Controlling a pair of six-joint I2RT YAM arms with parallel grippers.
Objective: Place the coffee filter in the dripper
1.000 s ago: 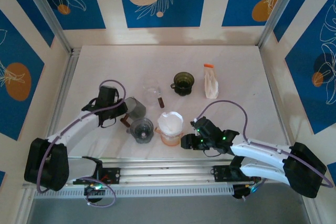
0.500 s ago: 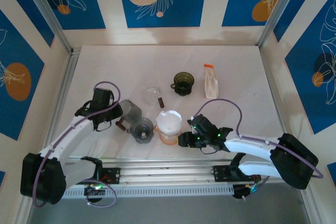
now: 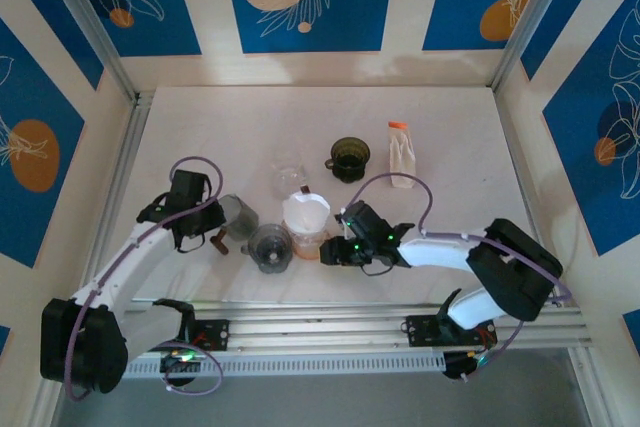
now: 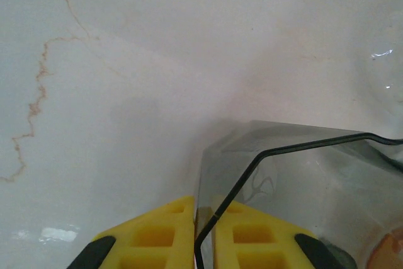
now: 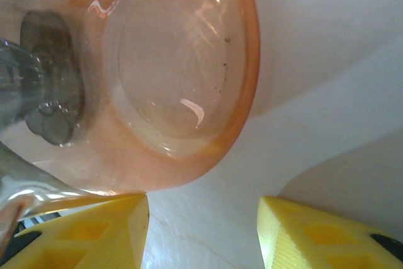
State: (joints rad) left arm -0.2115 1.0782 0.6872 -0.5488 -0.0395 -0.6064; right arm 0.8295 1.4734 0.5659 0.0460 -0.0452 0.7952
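Your right claw [image 5: 203,218] stands apart, orange dripper [image 5: 182,74] just ahead, dark cup [image 3: 270,247] beyond it; your left claw [image 4: 203,212] clamps the rim of a smoky jug [image 4: 296,174].

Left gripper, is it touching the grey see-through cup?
Touching. In the left wrist view the left gripper is shut on the grey see-through cup, whose thin wall is pinched between the yellow fingers.

The dripper [image 5: 182,74] is translucent orange, the filter [image 3: 305,212] white, the jug [image 4: 315,181] smoky grey, the fingers [image 5: 82,231] yellow.
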